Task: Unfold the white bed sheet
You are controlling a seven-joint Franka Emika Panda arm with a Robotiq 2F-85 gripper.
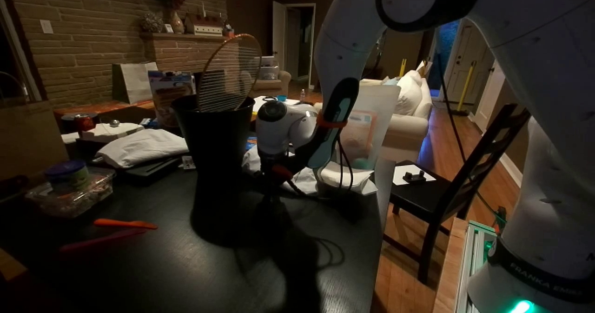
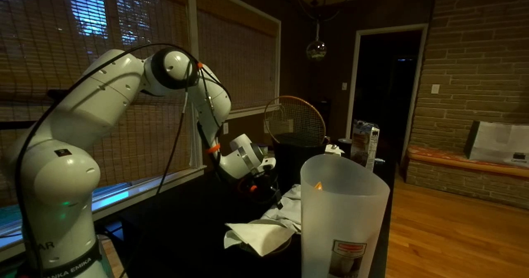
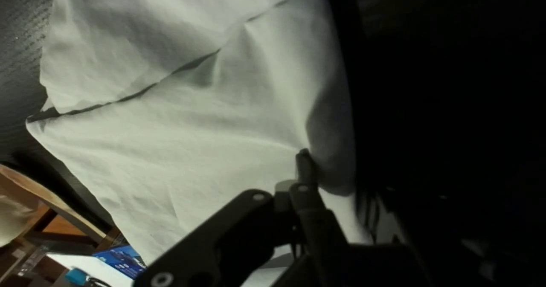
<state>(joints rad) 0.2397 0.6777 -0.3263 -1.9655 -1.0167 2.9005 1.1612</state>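
Observation:
The white bed sheet (image 3: pixel 170 150) is rumpled and fills much of the wrist view, with a long dark-edged fold across it. In the exterior views it lies on the black table, beside the black bin (image 1: pixel 307 180) (image 2: pixel 289 212). My gripper (image 3: pixel 303 157) is closing its fingers on the sheet. Creases run out from the fingertips, and a bunch of fabric bulges beside them. The gripper also shows low over the table in both exterior views (image 1: pixel 269 194) (image 2: pixel 277 201), dark and partly lost in shadow. The arm hides part of the sheet.
A black bin (image 1: pixel 211 141) holding a racket (image 1: pixel 230 73) stands close to the gripper. A tall translucent bin (image 2: pixel 343 220) stands at the table edge. A folded white cloth (image 2: pixel 264 233) lies on a dark round dish. An orange knife (image 1: pixel 125 223) lies on the table.

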